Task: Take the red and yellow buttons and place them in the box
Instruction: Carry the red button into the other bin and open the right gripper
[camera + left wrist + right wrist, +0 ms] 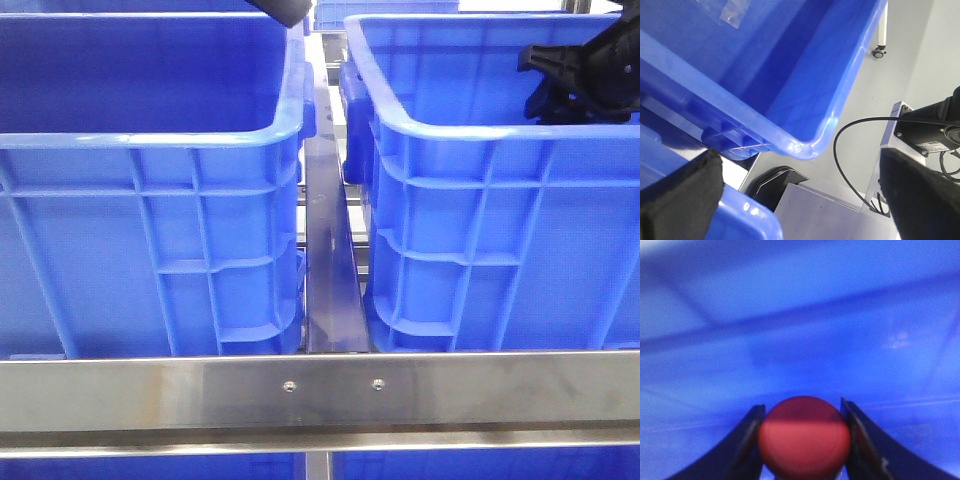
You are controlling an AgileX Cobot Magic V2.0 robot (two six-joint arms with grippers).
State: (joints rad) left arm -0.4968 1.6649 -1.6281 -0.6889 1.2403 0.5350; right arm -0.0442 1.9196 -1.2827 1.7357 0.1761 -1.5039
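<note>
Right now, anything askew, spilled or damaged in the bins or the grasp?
Nothing stands out. Both blue bins, left and right, sit upright on the rack, with no cracks or spills showing. The right gripper holds the red button squarely between its fingers. The left gripper is open and empty.

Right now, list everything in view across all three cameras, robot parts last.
Bins: 2, blue; left bin and right bin side by side in the front view.
Metal rail: 1, silver, crossing in front of the bins.
Divider bar: 1, steel, between the bins.
Red button: 1, red, gripped between the right tool's fingers.
Cable: 1, black, looped beside the left bin.
Left tool: 1, black, open, empty.
Right tool: 1, black, inside the right bin.
</note>
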